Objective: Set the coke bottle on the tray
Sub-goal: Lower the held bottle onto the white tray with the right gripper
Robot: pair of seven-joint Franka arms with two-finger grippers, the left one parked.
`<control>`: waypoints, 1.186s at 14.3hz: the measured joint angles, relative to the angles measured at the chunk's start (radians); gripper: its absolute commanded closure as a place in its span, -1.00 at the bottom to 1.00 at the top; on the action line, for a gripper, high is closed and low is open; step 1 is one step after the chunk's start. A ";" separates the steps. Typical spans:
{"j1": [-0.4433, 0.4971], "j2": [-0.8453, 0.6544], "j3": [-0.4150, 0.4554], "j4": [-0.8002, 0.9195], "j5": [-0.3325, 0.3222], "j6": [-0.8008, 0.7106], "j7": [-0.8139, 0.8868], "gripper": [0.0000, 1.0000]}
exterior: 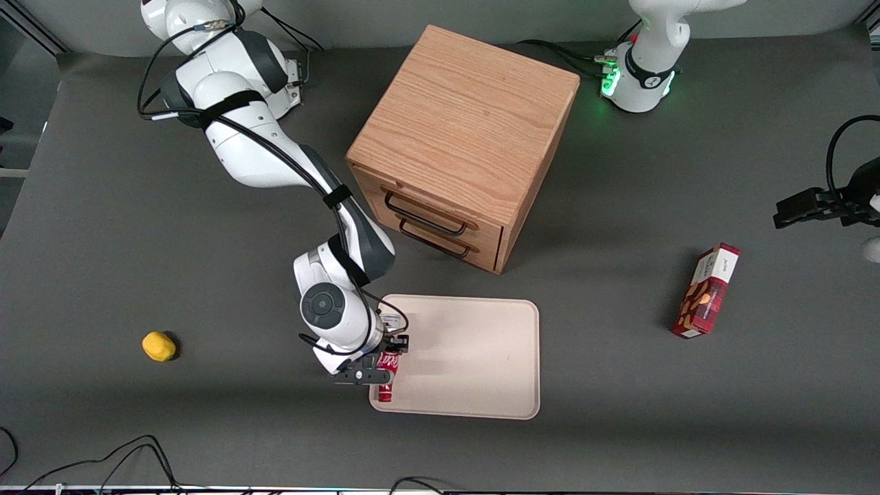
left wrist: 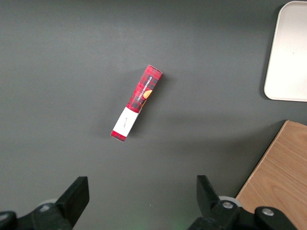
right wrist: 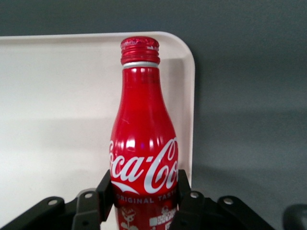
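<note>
My right gripper (exterior: 380, 371) is shut on the coke bottle (exterior: 386, 378), a slim red bottle with white script. It holds the bottle at the edge of the cream tray (exterior: 474, 357) that lies toward the working arm's end. In the right wrist view both black fingers (right wrist: 181, 188) press the bottle's (right wrist: 144, 143) lower body, and the gripper (right wrist: 143, 189) sits around the label. The red cap points toward the front camera, near the tray's (right wrist: 57, 96) rounded corner. Whether the bottle touches the tray I cannot tell.
A wooden two-drawer cabinet (exterior: 467, 137) stands farther from the front camera than the tray. A red snack box (exterior: 708, 292) lies toward the parked arm's end of the table. A small yellow object (exterior: 159, 346) lies toward the working arm's end.
</note>
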State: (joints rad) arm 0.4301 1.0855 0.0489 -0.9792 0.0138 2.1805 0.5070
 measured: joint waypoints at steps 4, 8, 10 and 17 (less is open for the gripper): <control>0.000 0.004 -0.004 0.001 0.000 0.013 0.001 -1.00; 0.007 0.004 -0.004 0.001 0.000 0.015 0.001 -1.00; 0.010 0.004 -0.005 0.001 0.000 0.015 0.001 -1.00; 0.020 0.008 -0.008 0.001 0.000 0.015 0.004 -1.00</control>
State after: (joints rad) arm 0.4498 1.0933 0.0404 -0.9781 0.0138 2.1954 0.5107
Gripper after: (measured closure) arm 0.000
